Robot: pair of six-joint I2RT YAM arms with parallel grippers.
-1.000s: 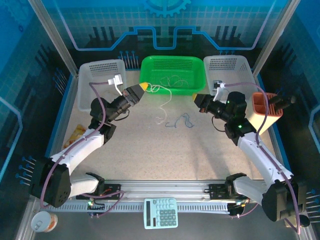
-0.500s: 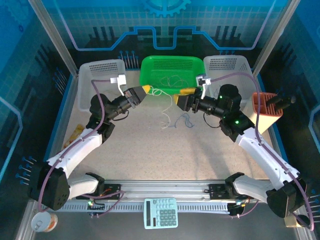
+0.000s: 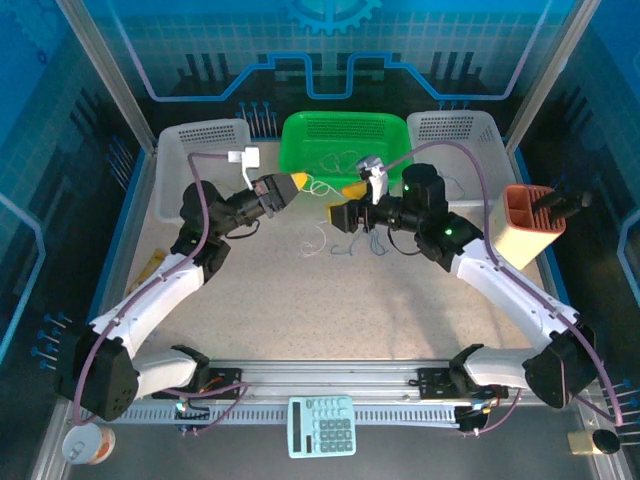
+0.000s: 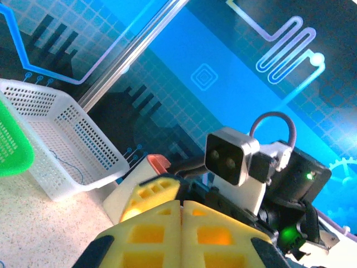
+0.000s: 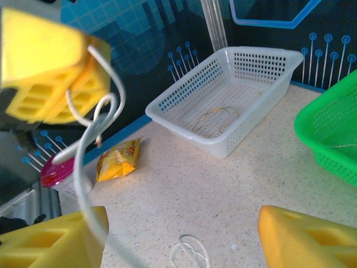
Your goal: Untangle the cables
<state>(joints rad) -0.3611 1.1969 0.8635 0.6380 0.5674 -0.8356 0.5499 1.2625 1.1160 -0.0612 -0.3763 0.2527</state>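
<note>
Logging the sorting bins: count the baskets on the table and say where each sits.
3. A white basket at the far left, a green basket at the far middle, and another white basket at the far right, partly behind the right arm.

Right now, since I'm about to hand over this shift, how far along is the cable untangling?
Partly done: a yellowish cord lies in the white basket. In hand: the left claw is shut on a whitish cable, the right claw open beside it. Left: a blue-grey cable on the table and cords in the green basket.
</note>
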